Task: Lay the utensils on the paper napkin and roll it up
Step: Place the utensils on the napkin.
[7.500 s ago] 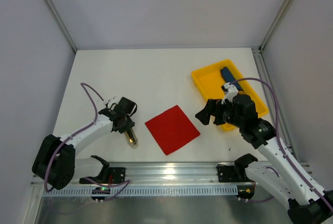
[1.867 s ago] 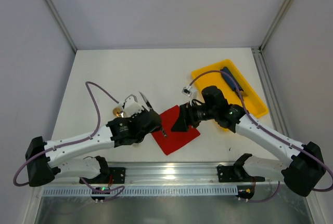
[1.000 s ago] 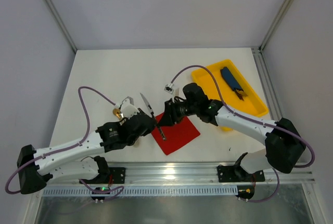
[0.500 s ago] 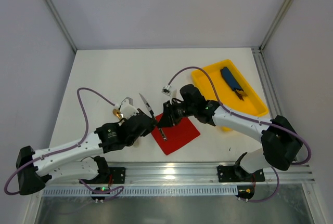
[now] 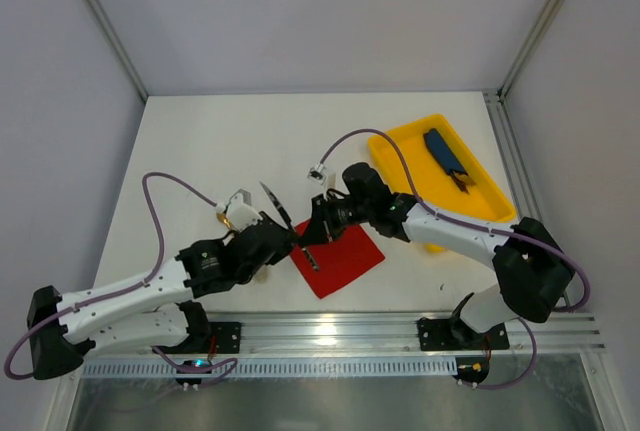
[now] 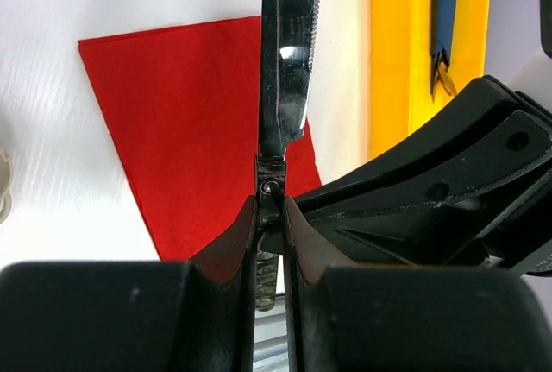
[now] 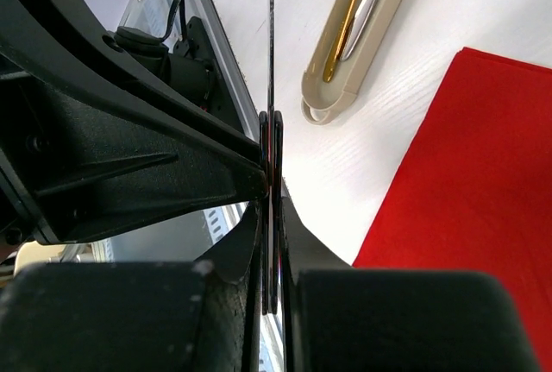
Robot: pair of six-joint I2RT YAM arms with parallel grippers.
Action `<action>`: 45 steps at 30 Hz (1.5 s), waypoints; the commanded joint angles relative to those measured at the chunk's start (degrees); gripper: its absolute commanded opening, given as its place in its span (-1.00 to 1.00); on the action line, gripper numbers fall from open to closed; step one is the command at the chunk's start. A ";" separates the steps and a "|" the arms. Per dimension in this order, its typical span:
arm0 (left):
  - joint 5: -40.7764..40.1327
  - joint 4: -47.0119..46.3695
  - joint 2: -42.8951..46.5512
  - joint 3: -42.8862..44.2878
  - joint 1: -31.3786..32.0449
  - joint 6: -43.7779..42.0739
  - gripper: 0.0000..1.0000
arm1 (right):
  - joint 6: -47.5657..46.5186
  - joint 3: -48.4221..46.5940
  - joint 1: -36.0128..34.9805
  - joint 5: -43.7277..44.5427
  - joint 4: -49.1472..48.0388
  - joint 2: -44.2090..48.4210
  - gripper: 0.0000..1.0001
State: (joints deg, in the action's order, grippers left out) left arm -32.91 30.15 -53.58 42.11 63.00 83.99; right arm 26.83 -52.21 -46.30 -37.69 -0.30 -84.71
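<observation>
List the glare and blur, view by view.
Top external: glare on the metal rail. Left wrist: bright reflections on the knife, and the left gripper is slightly soft up close. Right wrist: the right gripper is blurred, the sleeve sharp.

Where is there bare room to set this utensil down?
Bare table lies between the back wall and both arms, left of the yellow tray. The red napkin is bare on its right half. Crowded: its left corner, where the left fingers and right fingers clamp the utensil, near the beige sleeve.
</observation>
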 commanded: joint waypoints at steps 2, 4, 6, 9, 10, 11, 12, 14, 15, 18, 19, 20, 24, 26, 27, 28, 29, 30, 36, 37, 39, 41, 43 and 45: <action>-1.28 -3.08 3.21 -0.80 -0.07 0.31 -1.00 | 0.77 -1.94 -0.89 -1.25 -4.10 0.24 -0.93; -1.72 -3.52 4.10 -1.15 -0.07 -0.57 -0.89 | 0.59 -1.94 -0.98 -0.89 -3.66 0.42 -0.92; -1.99 -3.43 5.15 -1.24 0.01 -1.37 -0.54 | 0.51 -2.11 -0.98 -0.28 -3.13 0.42 -0.93; -2.25 -2.73 6.20 -1.06 0.01 -2.59 0.45 | -0.46 -3.16 -1.07 1.30 -0.42 0.33 -0.92; -2.16 -2.73 6.64 -0.89 0.01 -3.29 0.56 | -1.68 -3.69 -1.07 2.00 0.81 -0.02 -0.93; -2.42 -1.95 7.08 -0.63 0.01 -3.82 0.65 | -2.48 -5.00 -1.07 2.62 3.00 -0.37 -0.93; -2.77 -1.24 7.87 -0.36 0.01 -4.70 0.80 | -3.35 -5.79 -1.07 4.28 6.15 -0.98 -0.93; -4.62 1.12 8.93 1.22 0.01 -5.50 0.87 | -6.78 -8.26 -1.07 7.00 11.77 -1.42 -0.92; -5.32 4.62 10.15 1.92 0.01 -5.85 0.89 | -8.01 -9.05 -1.16 10.06 13.64 -1.60 -0.92; -9.53 11.74 12.09 4.21 0.01 -6.20 0.88 | -14.59 -12.65 -1.33 16.23 22.07 -2.57 -0.92; -10.68 13.43 13.32 4.82 0.01 -6.46 0.87 | -16.09 -13.35 -1.25 20.42 24.09 -2.92 -0.92; -12.43 14.66 13.85 5.35 0.01 -6.64 0.87 | -18.54 -14.49 -1.33 23.25 27.51 -3.70 -0.93; -13.42 16.35 17.01 7.20 0.01 -11.63 0.79 | -24.18 -14.51 -1.33 32.31 31.40 -5.20 -0.92; -13.59 13.98 19.38 7.02 0.01 -16.63 0.76 | -26.12 -14.15 -1.33 34.52 33.07 -5.99 -0.92; -13.85 13.71 20.26 6.94 -0.07 -17.70 0.75 | -29.00 -14.07 -1.51 34.44 33.43 -6.26 -0.92; -14.29 13.53 21.14 6.76 -0.07 -18.59 0.75 | -30.42 -13.63 -1.86 33.92 33.43 -6.35 -0.93; -14.55 13.44 22.80 6.59 0.01 -19.64 0.75 | -31.65 -12.32 -2.73 34.70 33.26 -6.44 -0.92; -14.82 13.36 23.60 6.41 0.01 -20.17 0.75 | -32.71 -11.70 -2.91 35.49 33.25 -6.61 -0.92; -14.73 13.62 26.25 6.23 0.01 -24.48 0.76 | -37.81 -9.59 -3.18 37.43 30.89 -8.37 -0.92; -14.47 13.70 25.99 6.32 -0.07 -24.92 0.76 | -38.08 -9.41 -3.35 38.12 30.45 -8.54 -0.92; -13.68 14.05 25.02 7.02 0.01 -25.54 0.76 | -38.78 -9.23 -4.57 41.11 30.18 -8.98 -0.92; -12.28 13.97 24.49 7.11 -0.07 -25.63 0.76 | -40.44 -9.76 -5.98 42.61 30.18 -9.51 -0.92; -11.66 13.01 23.96 6.59 -0.07 -26.06 0.76 | -41.07 -10.63 -6.87 43.06 30.44 -9.77 -0.92; -11.04 12.30 23.79 5.80 0.01 -26.15 0.77 | -42.91 -10.81 -7.22 42.27 30.27 -9.51 -0.92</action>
State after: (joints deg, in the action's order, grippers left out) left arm -44.31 43.55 -29.19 47.55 62.98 59.81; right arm -12.25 -61.17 -52.47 2.70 31.73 -94.78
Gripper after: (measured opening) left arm 0.881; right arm 0.073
